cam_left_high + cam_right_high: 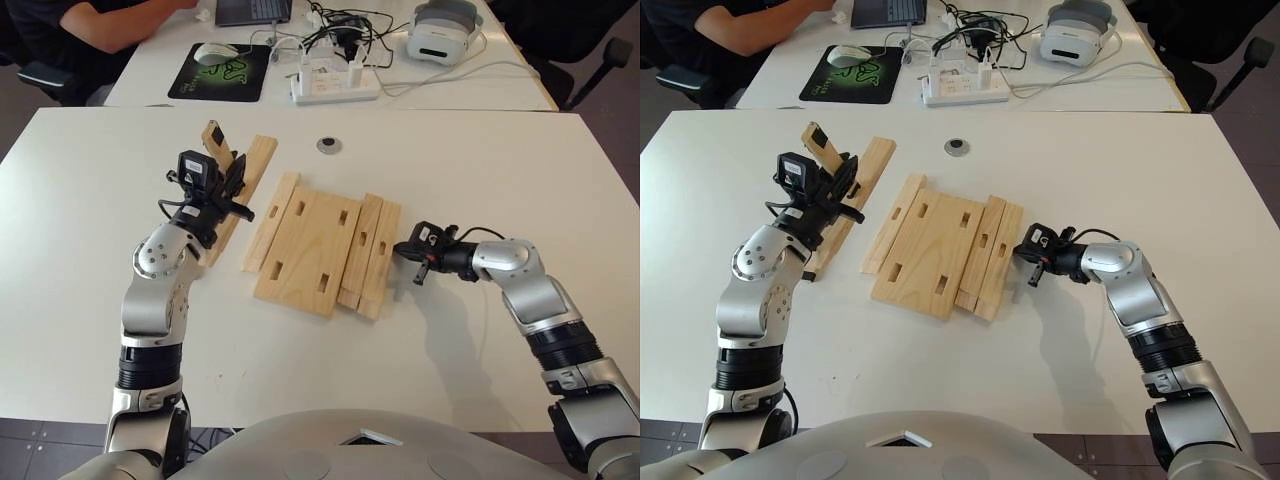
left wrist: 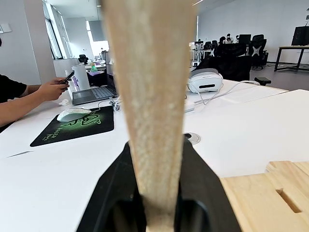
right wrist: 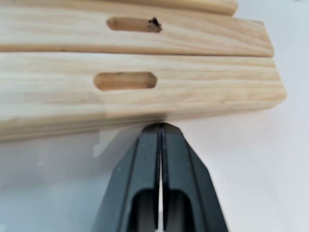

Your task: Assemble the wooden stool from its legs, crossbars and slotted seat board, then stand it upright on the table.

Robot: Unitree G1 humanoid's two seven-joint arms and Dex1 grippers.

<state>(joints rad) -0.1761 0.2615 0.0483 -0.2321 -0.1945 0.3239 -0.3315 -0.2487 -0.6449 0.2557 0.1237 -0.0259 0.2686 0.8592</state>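
Two pieces are already joined: your left gripper (image 1: 229, 189) clamps them at 10 o'clock of the seat board (image 1: 310, 245); your right gripper (image 3: 159, 127) is closed, empty.

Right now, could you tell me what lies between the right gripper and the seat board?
Two slotted bars, side by side, as the left eye view shows.

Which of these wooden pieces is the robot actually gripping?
The two joined pieces on the left, clamped in the left gripper with their ends raised off the table. The other pieces lie flat; the shut right gripper only meets one's edge.
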